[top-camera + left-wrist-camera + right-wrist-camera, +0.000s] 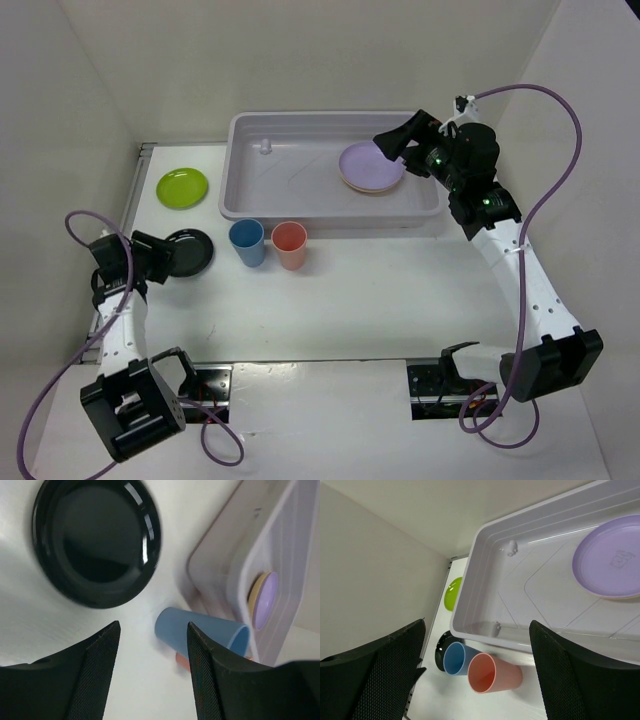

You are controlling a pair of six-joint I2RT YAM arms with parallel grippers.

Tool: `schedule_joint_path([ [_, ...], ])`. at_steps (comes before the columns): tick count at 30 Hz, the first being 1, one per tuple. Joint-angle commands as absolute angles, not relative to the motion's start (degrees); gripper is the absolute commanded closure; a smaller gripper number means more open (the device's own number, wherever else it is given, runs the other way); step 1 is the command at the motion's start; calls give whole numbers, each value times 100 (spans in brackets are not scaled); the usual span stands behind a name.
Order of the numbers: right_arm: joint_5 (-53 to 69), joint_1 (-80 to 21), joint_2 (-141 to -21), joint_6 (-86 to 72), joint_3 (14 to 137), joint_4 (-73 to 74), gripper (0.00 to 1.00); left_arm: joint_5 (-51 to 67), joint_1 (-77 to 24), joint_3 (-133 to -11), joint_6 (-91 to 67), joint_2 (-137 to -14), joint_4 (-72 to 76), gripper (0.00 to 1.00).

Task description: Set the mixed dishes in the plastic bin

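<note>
**Status.** My left end effector point(163, 258) sits at the middle left of the top view, at the left rim of the black round dish point(192, 252). Its fingers stand apart with nothing between them. My right end effector point(392, 148) hangs over the right end of the plastic bin point(300, 170), also spread and empty. The lavender plate point(370, 164) lies in the bin on the orange-yellow plate point(256, 594). The black dish, lime-green plate point(182, 186), blue cup point(247, 242) and coral-pink cup point(290, 245) are on the tabletop point(380, 290); both cups stand just beside the bin's near wall.

**Step in hand, as I judge it.** This is the pick-up of the black dish.
- The dish lies flat and glossy, so I should pinch its raised rim, one finger over it and one beneath.
- I should seat the pinch deep before lifting, or it may slip.
- The carry should pass above the cups and the bin wall.
- The bare floor at the bin's left is the place to set it down, clear of my right arm.

**View differences.**
- The top view suggests contact with the dish, but the left wrist view shows it lying beyond my fingertips, not between them.
- The left wrist view shows the orange-yellow plate's edge most plainly.
- The left wrist view nearly hides the coral-pink cup behind the blue one, while the right wrist view shows both cups upright, mouths up.
</note>
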State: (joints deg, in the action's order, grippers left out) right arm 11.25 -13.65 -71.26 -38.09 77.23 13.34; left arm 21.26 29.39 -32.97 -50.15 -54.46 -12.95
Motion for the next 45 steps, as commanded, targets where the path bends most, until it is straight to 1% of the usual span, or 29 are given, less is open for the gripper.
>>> schedule_joint_path([
  [1,1274,-1397,-7022,-3771,7787,1089,11,2320,2979,-2901,-5545,-5494,-880,37],
  [6,1388,-1397,-7022,-3771,7962,1090,11,2320,2979,-2339,-5967,-5379,-414,37],
  [13,1441,-1397,-6917,-3771,8086,1029,11,1619,2979,-2092,-6213,-5493,-88,37],
  [18,1441,-1397,-7031,-3771,8086,1028,11,1407,2979,-1697,-6601,-5607,290,37],
  [26,1441,-1397,-7084,-3771,8253,1028,11,1274,2979,-1696,-6715,-6125,501,37],
  [32,1380,-1397,-7084,-3771,8253,1081,11,1397,2979,-1749,-6916,-7074,1247,37],
  [35,1380,-1397,-7136,-3771,8314,1081,11,1450,2979,-1627,-7083,-7461,1748,43],
  [39,1380,-1397,-7137,-3771,8437,1081,11,1450,2979,-1626,-7084,-7664,1898,54],
  [40,1380,-1397,-7137,-3771,8437,1081,11,1398,2979,-1626,-7084,-7716,1959,58],
  [41,1380,-1397,-7137,-3771,8437,1081,11,1397,2979,-1626,-7084,-7717,1960,66],
  [43,1327,-1397,-7189,-3823,8490,1081,11,1345,2979,-1626,-7023,-7717,1960,74],
  [44,1327,-1397,-7189,-3823,8490,1081,11,1345,2979,-1626,-7022,-7717,1960,81],
  [45,1327,-1397,-7189,-3823,8490,1081,11,1345,2979,-1626,-7022,-7717,1960,85],
])
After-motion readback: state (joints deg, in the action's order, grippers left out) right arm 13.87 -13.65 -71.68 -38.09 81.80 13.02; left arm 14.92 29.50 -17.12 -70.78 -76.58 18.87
